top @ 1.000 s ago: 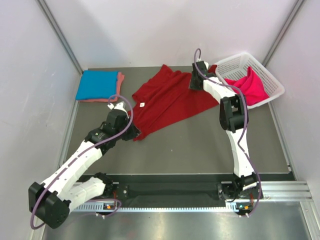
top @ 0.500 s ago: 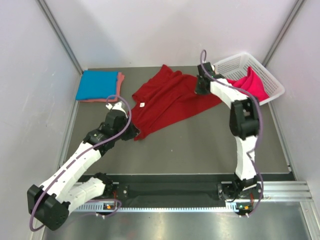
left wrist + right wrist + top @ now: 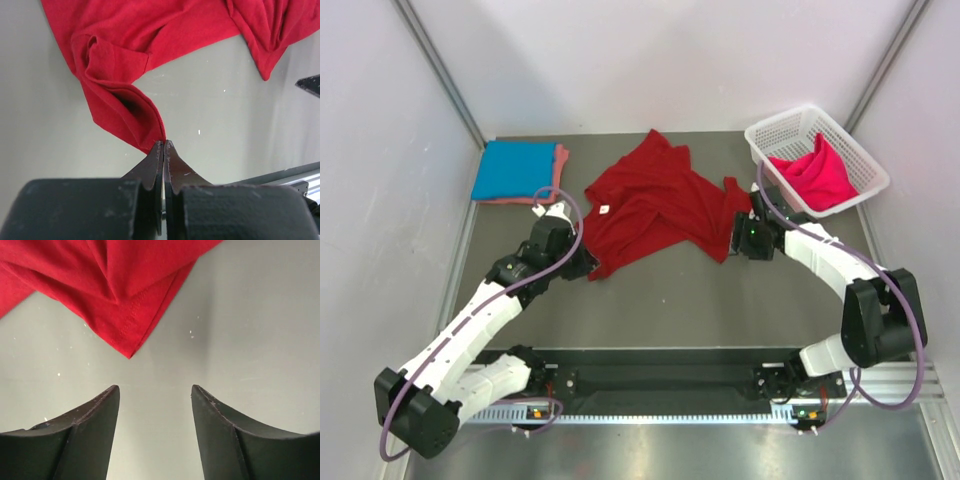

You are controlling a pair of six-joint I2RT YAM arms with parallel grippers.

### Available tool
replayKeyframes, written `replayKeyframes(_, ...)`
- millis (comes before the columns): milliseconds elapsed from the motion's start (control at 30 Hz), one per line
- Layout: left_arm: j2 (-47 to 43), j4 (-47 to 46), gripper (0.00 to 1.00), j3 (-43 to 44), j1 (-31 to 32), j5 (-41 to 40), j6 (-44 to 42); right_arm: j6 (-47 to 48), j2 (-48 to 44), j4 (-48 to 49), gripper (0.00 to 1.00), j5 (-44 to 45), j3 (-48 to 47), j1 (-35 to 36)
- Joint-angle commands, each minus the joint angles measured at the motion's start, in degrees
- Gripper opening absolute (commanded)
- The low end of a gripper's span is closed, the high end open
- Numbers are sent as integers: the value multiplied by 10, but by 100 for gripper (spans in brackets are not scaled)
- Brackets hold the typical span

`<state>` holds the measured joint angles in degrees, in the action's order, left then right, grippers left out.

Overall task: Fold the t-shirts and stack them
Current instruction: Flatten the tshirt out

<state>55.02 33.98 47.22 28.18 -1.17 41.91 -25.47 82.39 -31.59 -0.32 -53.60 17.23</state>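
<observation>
From above, the dark red shirt (image 3: 650,205) is lying crumpled on the table (image 3: 670,310), probably limp and light, best taken by its corners. The basket (image 3: 775,130) is sitting close by the shirt, far right.

Left wrist: the left gripper (image 3: 164,145) is pinching 1 corner.

Right wrist: the right gripper (image 3: 155,390) is hovering, fingers apart, just short of another corner.

The left gripper (image 3: 164,146) has its two dark fingers pressed together, pinching a corner of the soft dark red cloth t-shirt (image 3: 150,30). From that pinched corner the cloth runs up in a rumpled fold and spreads across the top of the view, over the flat pale grey table surface (image 3: 225,120). Another pointed corner hangs down at upper right.
</observation>
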Motion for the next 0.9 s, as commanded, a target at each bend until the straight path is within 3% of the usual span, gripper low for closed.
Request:
replayKeyframes(0, -10, 5, 0, 2, -2, 9, 7, 3, -7, 28, 56, -13, -12, -6)
replayKeyframes(133, -10, 5, 0, 1, -1, 29, 12, -31, 34, 55, 42, -45, -33, -5)
replayKeyframes(367, -5, 0, 0, 6, -2, 35, 13, -111, 102, 75, 44, -110, -33, -5)
replayKeyframes(867, -8, 12, 0, 18, -2, 28, 4, -229, 109, 169, 41, -74, 46, -4)
